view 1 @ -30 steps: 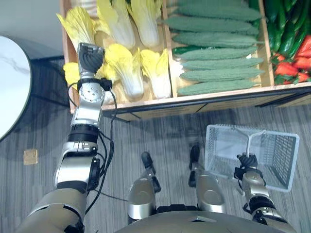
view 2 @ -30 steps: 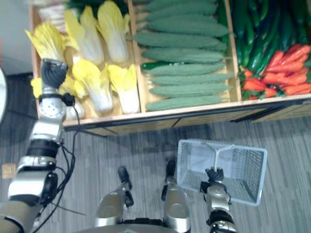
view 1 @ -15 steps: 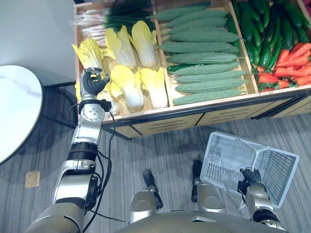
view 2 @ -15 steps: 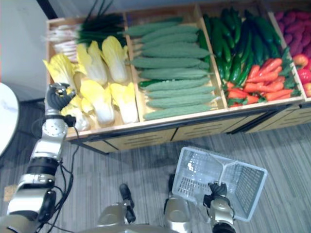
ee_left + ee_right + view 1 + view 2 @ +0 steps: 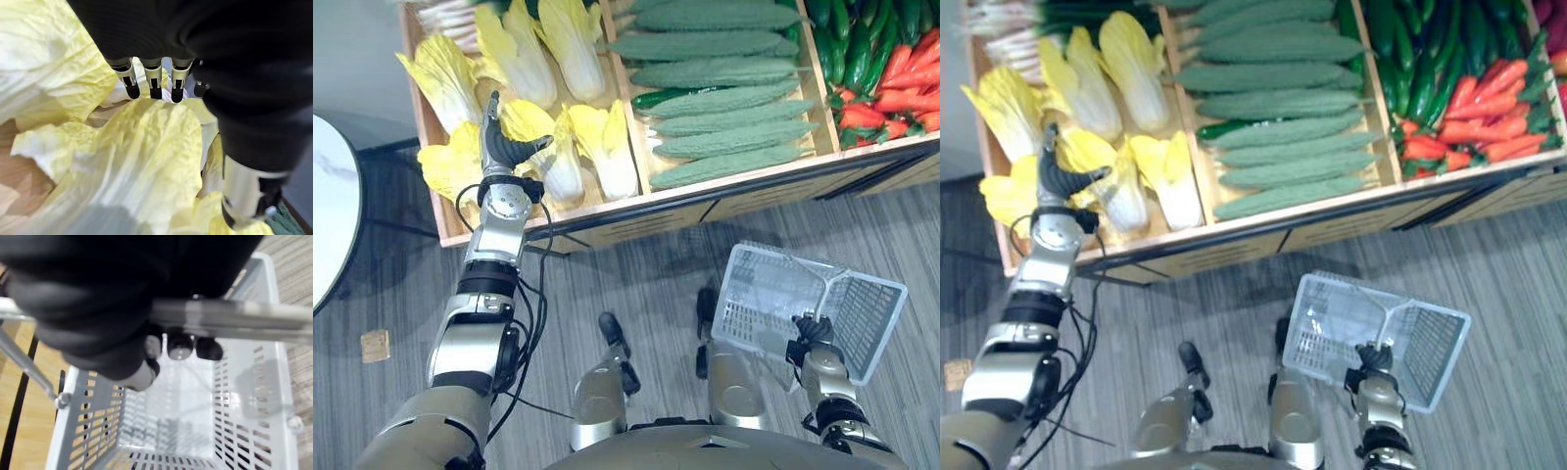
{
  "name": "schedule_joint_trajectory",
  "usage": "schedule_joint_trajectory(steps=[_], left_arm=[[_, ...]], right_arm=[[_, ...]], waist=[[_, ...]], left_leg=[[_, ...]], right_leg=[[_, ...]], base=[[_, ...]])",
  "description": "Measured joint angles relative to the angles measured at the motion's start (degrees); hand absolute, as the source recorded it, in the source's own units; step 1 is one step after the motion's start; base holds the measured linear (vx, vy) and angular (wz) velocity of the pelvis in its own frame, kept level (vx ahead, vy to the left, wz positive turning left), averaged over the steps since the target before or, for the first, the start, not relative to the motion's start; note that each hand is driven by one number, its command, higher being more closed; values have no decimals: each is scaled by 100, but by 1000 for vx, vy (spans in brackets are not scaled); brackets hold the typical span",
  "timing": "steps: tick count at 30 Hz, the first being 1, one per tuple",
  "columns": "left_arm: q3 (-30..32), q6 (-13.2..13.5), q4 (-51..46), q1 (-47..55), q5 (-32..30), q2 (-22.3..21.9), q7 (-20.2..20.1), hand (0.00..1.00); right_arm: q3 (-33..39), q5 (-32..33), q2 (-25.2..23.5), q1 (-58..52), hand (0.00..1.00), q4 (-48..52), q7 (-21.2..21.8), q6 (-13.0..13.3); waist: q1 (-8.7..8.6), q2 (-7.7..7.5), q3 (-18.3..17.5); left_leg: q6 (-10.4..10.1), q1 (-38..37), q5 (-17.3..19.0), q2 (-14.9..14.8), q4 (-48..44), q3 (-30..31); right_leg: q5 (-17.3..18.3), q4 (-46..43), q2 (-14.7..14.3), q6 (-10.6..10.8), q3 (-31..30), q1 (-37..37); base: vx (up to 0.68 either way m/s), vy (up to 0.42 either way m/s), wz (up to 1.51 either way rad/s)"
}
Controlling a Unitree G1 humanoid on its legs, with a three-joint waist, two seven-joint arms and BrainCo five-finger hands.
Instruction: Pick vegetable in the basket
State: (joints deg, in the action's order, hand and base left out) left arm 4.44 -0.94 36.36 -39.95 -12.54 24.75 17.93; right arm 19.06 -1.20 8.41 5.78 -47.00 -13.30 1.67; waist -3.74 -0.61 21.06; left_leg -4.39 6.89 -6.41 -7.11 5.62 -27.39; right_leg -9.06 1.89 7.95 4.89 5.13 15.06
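Observation:
Several yellow-leaved cabbages (image 5: 558, 162) lie in the left compartment of a wooden stand. My left hand (image 5: 504, 147) hovers just above them, open, fingers straight and thumb spread. In the left wrist view its fingertips (image 5: 132, 90) point over a crinkled cabbage leaf (image 5: 146, 161) without gripping it. A white plastic basket (image 5: 749, 313) hangs tilted and empty at the lower right. My right hand (image 5: 808, 331) is shut on the basket handle (image 5: 234, 317), with the basket's slotted wall (image 5: 98, 431) below it.
Bumpy green gourds (image 5: 724, 98) fill the middle compartment, with dark green peppers and red peppers (image 5: 901, 83) to the right. The stand's wooden front edge (image 5: 705, 201) faces me. A round white table (image 5: 328, 225) is at the left, and a small brown block (image 5: 375, 345) lies on the floor.
My left hand's fingers have gone from curled to straight over the cabbages. The camera shifted, so the whole scene moved. The right hand keeps its hold on the basket, which now tilts.

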Motion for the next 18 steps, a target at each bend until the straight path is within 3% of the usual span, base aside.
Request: schedule_joint_trajectory(steps=[8, 9, 18], left_arm=[[-27, 13, 524, -604, -11, 85, 14, 0], [-28, 24, 569, -682, -20, 84, 52, 100], [21, 137, 993, -1127, -265, 272, 83, 100]], right_arm=[[-54, 40, 0, 179, 100, 227, -75, 107], [-71, 42, 1, 196, 100, 243, -95, 132], [-167, 171, 4, 305, 100, 285, -248, 136]], waist=[[21, -105, 427], [8, -109, 431], [110, -161, 476]], left_leg=[[-11, 72, 19, 3, -1, -178], [-10, 130, 18, 4, -1, -189], [-42, 318, 35, -37, 6, -352]], right_leg=[[-7, -57, -37, -9, -181, 209], [-8, -75, -38, -9, -198, 281], [-23, -109, -44, 4, -293, 540]], base=[[48, -9, -10], [39, -14, -9], [22, -11, -4]])
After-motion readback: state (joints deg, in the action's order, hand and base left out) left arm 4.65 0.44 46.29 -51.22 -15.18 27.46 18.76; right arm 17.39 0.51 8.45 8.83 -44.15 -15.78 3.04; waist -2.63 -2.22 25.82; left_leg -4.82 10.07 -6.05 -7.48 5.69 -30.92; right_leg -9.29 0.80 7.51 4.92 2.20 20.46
